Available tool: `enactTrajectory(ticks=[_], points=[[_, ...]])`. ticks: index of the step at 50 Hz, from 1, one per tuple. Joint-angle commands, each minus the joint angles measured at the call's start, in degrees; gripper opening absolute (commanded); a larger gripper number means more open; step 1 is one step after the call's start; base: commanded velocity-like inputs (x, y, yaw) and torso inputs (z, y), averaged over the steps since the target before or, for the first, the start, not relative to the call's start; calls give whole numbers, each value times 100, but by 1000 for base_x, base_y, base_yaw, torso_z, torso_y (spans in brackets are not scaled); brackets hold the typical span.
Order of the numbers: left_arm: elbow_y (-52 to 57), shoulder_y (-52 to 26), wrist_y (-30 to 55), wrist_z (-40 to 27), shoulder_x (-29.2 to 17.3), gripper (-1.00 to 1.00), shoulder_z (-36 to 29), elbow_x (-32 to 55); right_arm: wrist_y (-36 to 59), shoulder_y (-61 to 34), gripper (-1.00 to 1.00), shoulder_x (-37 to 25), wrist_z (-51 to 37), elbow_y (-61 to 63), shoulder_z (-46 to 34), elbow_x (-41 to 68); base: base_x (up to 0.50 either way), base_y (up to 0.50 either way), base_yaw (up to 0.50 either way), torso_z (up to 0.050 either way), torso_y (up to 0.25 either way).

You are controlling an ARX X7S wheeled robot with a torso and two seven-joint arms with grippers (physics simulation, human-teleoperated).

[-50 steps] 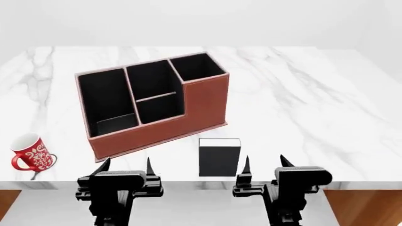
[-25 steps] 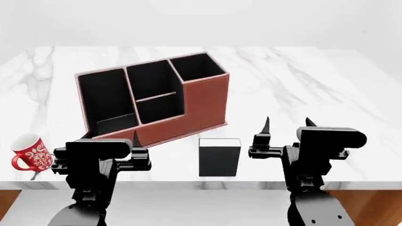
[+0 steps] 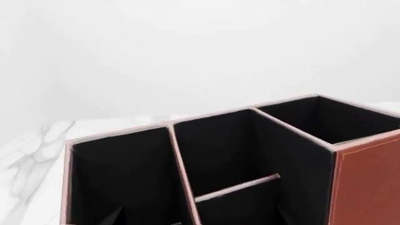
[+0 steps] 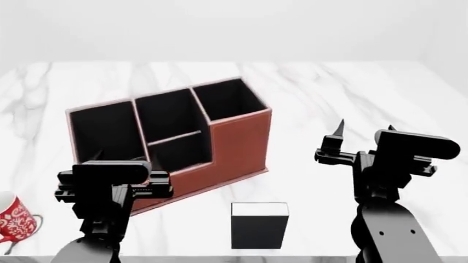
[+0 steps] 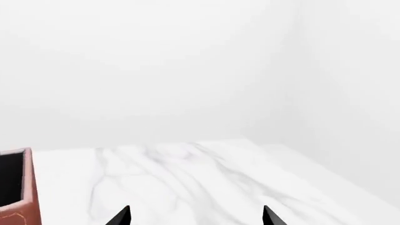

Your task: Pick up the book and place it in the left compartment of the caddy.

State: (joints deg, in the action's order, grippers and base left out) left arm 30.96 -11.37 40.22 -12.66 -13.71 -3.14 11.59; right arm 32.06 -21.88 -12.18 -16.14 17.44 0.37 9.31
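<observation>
The black book [image 4: 260, 227] with white page edges stands near the table's front edge, between my two arms. The reddish-brown caddy [image 4: 238, 145] sits behind it to the left, and its long left compartment [image 4: 106, 134] holds nothing. My left gripper [image 4: 119, 163] is open and empty, raised in front of the caddy's left end. In the left wrist view the caddy [image 3: 368, 183] and its left compartment [image 3: 122, 178] fill the lower part of the frame. My right gripper [image 4: 364, 131] is open and empty, raised to the right of the caddy and beyond the book. The book is out of both wrist views.
A red patterned mug [image 4: 11, 219] stands at the table's front left edge. The white marble table [image 4: 351, 93] stretches to the right and behind the caddy. The right wrist view shows bare marble [image 5: 187, 178] and one corner of the caddy [image 5: 18, 187].
Both arms have risen and moved forward over the table. The head view has shifted, so the book and the mug now sit lower in the frame. Both grippers stay open.
</observation>
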Motion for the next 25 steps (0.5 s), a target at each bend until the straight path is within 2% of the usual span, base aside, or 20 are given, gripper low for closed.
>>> enactTrajectory(ticks=[1,25], points=[[-37,-6,-28,-32,-30,100,-7,10,-39,-66,100,-20,36,-155,-2,84,500,0,0,0,0],[29,-54,77,-101,-79,100,-83,63,-66,-76,100,-44,-30,-106,-66,131,479,0,0,0,1]])
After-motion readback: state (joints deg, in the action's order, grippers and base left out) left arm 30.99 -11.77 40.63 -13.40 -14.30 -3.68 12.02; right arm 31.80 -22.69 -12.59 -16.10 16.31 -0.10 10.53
